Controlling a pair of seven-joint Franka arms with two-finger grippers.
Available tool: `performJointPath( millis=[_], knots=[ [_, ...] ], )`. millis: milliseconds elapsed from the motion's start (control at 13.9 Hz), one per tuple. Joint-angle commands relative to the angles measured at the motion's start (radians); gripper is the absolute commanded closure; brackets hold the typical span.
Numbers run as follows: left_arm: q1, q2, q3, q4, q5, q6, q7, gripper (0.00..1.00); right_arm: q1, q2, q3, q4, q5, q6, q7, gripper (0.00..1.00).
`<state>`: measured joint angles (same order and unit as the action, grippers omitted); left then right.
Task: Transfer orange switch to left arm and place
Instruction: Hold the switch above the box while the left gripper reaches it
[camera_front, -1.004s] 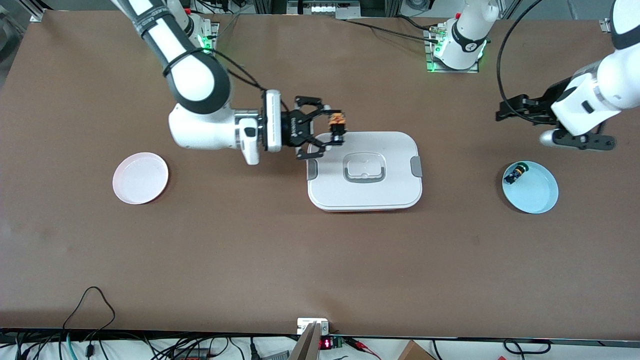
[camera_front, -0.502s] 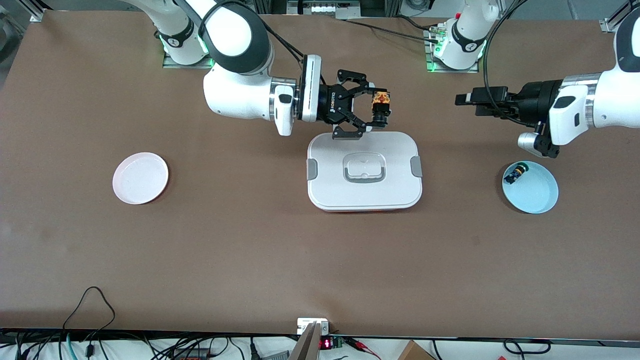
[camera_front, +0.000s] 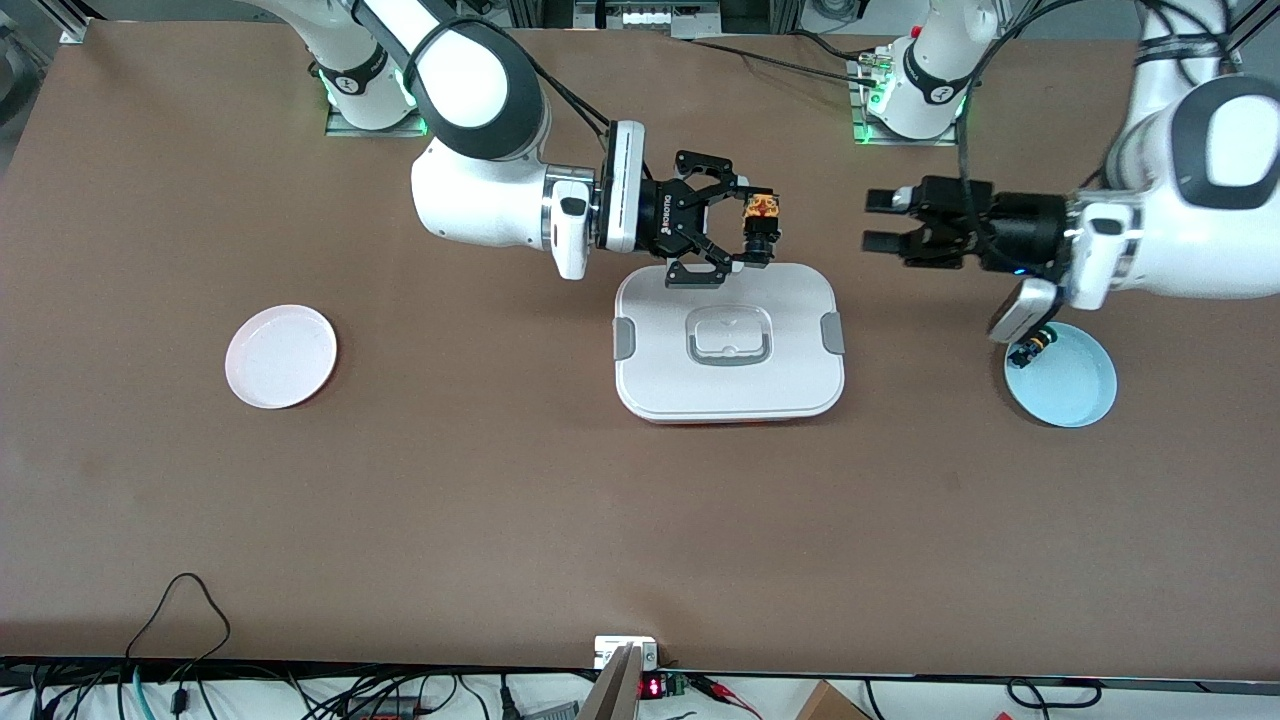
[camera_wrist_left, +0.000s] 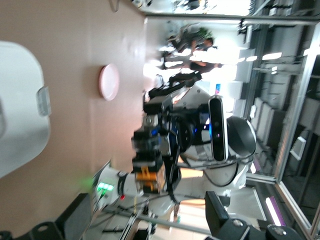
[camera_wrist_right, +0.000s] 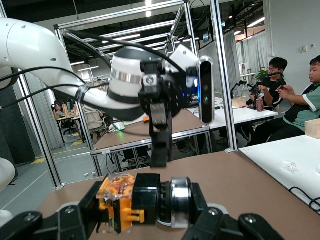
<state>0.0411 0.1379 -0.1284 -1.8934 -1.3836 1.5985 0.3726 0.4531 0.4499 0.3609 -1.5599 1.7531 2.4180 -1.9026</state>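
Note:
My right gripper (camera_front: 748, 226) is shut on the orange switch (camera_front: 761, 222) and holds it in the air over the edge of the white box (camera_front: 790, 385) that lies toward the robots' bases. In the right wrist view the switch (camera_wrist_right: 142, 202) lies sideways between the fingers, black body with orange and clear end. My left gripper (camera_front: 880, 220) is open and empty, level with the switch and pointing at it, over the table between the box and the blue plate. In the left wrist view its fingers (camera_wrist_left: 220, 220) frame the held switch (camera_wrist_left: 149, 176).
A pink plate (camera_front: 281, 356) lies toward the right arm's end of the table. A light blue plate (camera_front: 1075, 390) toward the left arm's end holds a small green-capped switch (camera_front: 1030, 349). The box (camera_wrist_left: 20, 125) shows in the left wrist view too.
My left arm has swung in from its end of the table, and its open gripper now faces the switch at close range. My right gripper has moved a little up and sideways with the switch.

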Motion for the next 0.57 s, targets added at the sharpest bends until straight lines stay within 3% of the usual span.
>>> performJointPath(
  millis=[0, 215, 359, 502],
  knots=[
    [0.0, -0.04, -0.062, -0.093, -0.096, 0.102, 0.063, 0.0, 0.013, 0.012, 0.001, 0.029, 0.025, 0.03, -0.027, 0.99],
    [0.002, -0.047, -0.132, -0.17, -0.248, 0.129, 0.069, 0.0, 0.019, 0.012, 0.001, 0.027, 0.023, 0.039, -0.027, 0.99],
    [0.002, -0.049, -0.157, -0.171, -0.278, 0.165, 0.069, 0.07, 0.021, 0.012, 0.001, 0.029, 0.025, 0.041, -0.026, 0.99],
    [0.0, -0.047, -0.168, -0.173, -0.278, 0.164, 0.094, 0.39, 0.021, 0.012, 0.001, 0.027, 0.025, 0.041, -0.026, 0.98]
  ],
)
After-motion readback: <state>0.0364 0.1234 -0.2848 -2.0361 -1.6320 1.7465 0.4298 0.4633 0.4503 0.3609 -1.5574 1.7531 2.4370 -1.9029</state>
